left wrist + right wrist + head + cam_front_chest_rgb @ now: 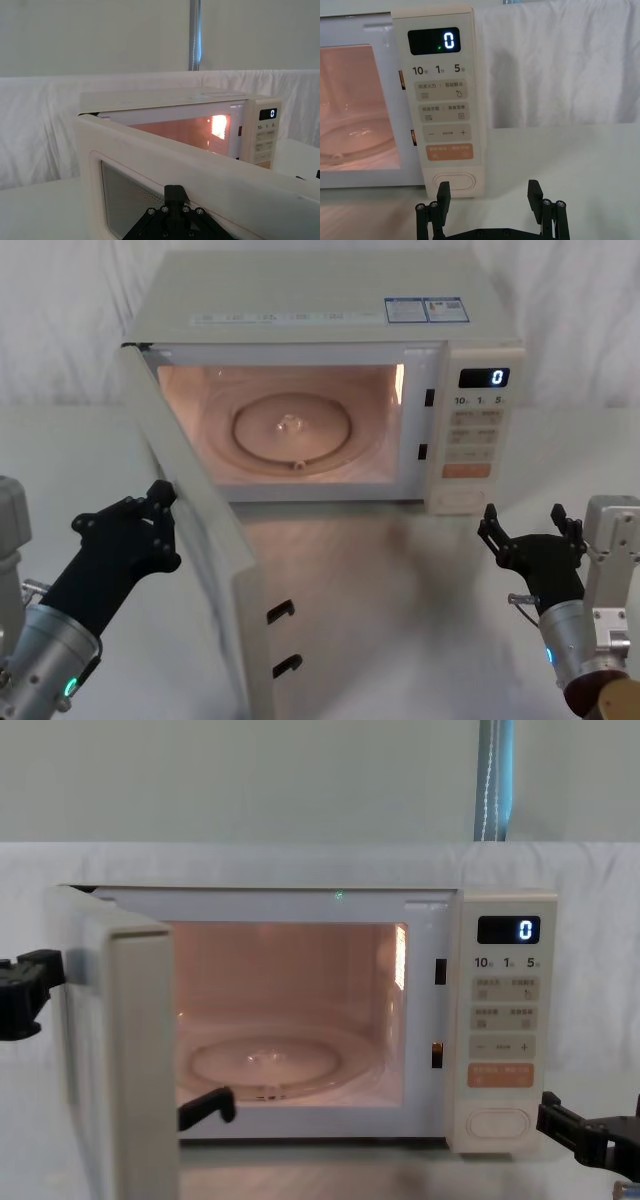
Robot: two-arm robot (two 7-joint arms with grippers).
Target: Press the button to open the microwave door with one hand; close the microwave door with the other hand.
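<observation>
Door (200,530) is swung wide open on its left hinge, cavity lit, so the open step is judged done. Button (454,181) sits at the panel's bottom, untouched now. Right end effector (520,525) is parked near it on the right, fingers spread, nothing held. Left end effector (160,515) is placed against the door's outer face; finger state can't be told. Closing push is left.

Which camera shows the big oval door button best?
The right wrist view: the button faces it squarely, just beyond the open right gripper. Chest and head views show it smaller at the control panel's bottom; the left wrist view hides it behind the microwave door.
</observation>
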